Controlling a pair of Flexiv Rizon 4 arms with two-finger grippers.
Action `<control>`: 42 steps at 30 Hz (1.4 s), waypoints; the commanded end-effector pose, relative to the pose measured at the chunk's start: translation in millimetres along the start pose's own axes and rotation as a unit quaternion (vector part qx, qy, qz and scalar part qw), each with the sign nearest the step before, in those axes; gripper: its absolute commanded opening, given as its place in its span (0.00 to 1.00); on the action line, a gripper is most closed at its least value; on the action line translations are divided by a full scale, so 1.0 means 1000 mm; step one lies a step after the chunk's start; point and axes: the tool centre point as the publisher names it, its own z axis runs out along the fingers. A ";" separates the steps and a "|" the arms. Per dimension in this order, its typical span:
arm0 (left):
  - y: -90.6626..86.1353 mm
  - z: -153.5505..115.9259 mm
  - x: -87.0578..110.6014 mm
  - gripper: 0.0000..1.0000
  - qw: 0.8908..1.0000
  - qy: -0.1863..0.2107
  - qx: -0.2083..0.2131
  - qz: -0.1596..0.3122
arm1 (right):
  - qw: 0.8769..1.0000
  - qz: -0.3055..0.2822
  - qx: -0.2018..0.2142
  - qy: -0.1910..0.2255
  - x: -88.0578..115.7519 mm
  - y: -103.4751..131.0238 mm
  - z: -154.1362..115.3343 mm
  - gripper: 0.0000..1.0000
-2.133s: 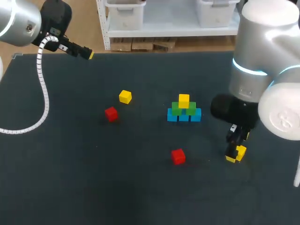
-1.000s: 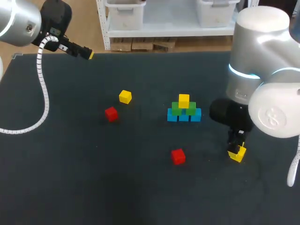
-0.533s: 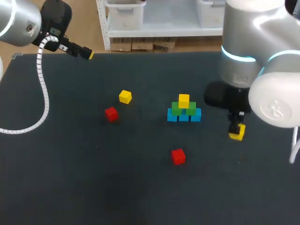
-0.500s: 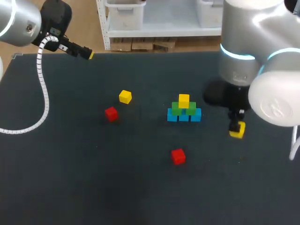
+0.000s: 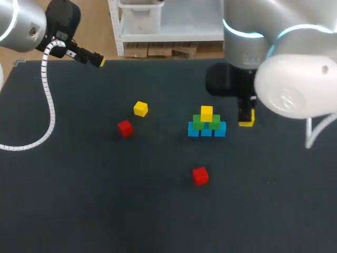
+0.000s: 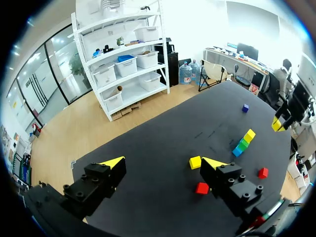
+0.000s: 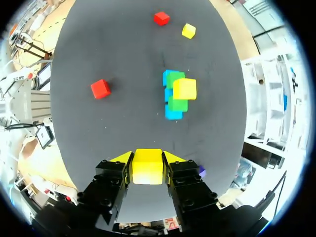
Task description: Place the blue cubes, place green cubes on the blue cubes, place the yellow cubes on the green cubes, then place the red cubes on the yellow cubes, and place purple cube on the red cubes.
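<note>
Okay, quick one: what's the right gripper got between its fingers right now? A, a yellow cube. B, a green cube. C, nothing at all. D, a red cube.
A: in the right wrist view, both fingers of the right gripper press on a yellow cube from two sides.

Robotics lab, silver left arm (image 5: 22, 25) and right arm (image 5: 292, 92) over a dark desk (image 5: 105, 205), small coloured cubes (image 5: 206, 124) on it
</note>
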 end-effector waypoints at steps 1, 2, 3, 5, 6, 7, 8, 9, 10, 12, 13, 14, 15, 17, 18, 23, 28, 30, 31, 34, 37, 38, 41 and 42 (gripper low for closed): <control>0.001 0.000 0.001 1.00 1.000 -0.002 0.002 0.001 | 1.000 -0.010 -0.024 0.016 -0.020 -0.021 0.002 0.00; 0.001 0.000 0.001 1.00 1.000 -0.002 0.002 0.001 | 1.000 -0.012 -0.024 0.017 -0.023 -0.023 0.003 0.00; 0.001 0.000 0.001 1.00 1.000 -0.002 0.002 0.001 | 0.999 -0.014 -0.024 0.017 -0.025 -0.026 0.003 0.00; 0.001 0.000 0.001 1.00 1.000 -0.002 0.002 0.001 | 0.999 -0.017 -0.024 0.017 -0.030 -0.032 0.004 0.00; 0.001 0.000 0.001 1.00 1.000 -0.002 0.002 0.001 | 0.999 -0.017 -0.024 0.016 -0.030 -0.034 0.004 0.00; 0.001 0.000 0.001 1.00 1.000 -0.002 0.002 0.001 | 0.999 -0.019 -0.025 0.015 -0.032 -0.037 0.005 0.00; 0.001 0.000 0.001 1.00 1.000 -0.002 0.002 0.001 | 0.999 -0.020 -0.026 0.015 -0.033 -0.039 0.007 0.00; 0.001 0.000 0.001 1.00 1.000 -0.002 0.002 0.001 | 0.999 -0.020 -0.026 0.015 -0.034 -0.040 0.008 0.00; 0.001 0.000 0.001 1.00 1.000 -0.002 0.002 0.001 | 0.999 -0.022 -0.029 0.014 -0.035 -0.042 0.009 0.00; 0.001 0.000 0.001 1.00 1.000 -0.002 0.002 0.001 | 0.999 -0.023 -0.031 0.015 -0.037 -0.046 0.013 0.00; 0.001 0.000 0.001 1.00 1.000 -0.002 0.002 0.001 | 0.999 -0.024 -0.034 0.015 -0.038 -0.048 0.016 0.00; 0.001 0.000 0.001 1.00 1.000 -0.002 0.002 0.001 | 0.999 -0.024 -0.035 0.015 -0.039 -0.049 0.017 0.00; 0.001 0.000 0.001 1.00 1.000 -0.002 0.002 0.001 | 0.999 -0.025 -0.039 0.014 -0.039 -0.051 0.020 0.00; 0.001 0.000 0.001 1.00 1.000 -0.002 0.002 0.001 | 0.999 -0.024 -0.042 0.012 -0.039 -0.053 0.022 0.00; 0.001 0.000 0.001 1.00 1.000 -0.002 0.002 0.001 | 0.999 -0.024 -0.043 0.011 -0.040 -0.054 0.023 0.00; 0.001 0.000 0.001 1.00 1.000 -0.002 0.002 0.001 | 0.998 -0.027 -0.048 0.009 -0.045 -0.057 0.028 0.00; 0.001 0.000 0.001 1.00 1.000 -0.002 0.002 0.001 | 0.998 -0.030 -0.050 0.009 -0.049 -0.058 0.032 0.00; 0.001 0.000 0.001 1.00 1.000 -0.002 0.002 0.001 | 0.998 -0.031 -0.051 0.009 -0.050 -0.058 0.033 0.00; 0.001 0.000 0.001 1.00 1.000 -0.002 0.002 0.001 | 0.998 -0.032 -0.052 0.008 -0.051 -0.059 0.034 0.00; 0.001 0.000 0.001 1.00 1.000 -0.002 0.002 0.001 | 0.998 -0.033 -0.055 0.007 -0.053 -0.059 0.037 0.00; 0.001 0.000 0.001 1.00 1.000 -0.002 0.002 0.001 | 0.998 -0.032 -0.058 0.007 -0.053 -0.059 0.041 0.00; 0.001 0.000 0.001 1.00 1.000 -0.002 0.002 0.001 | 0.998 -0.032 -0.059 0.006 -0.053 -0.059 0.041 0.00; 0.001 0.000 0.001 1.00 1.000 -0.002 0.002 0.001 | 0.998 -0.031 -0.061 0.005 -0.053 -0.060 0.043 0.00; 0.001 0.000 0.001 1.00 1.000 -0.002 0.002 0.001 | 0.998 -0.031 -0.061 0.005 -0.053 -0.060 0.044 0.00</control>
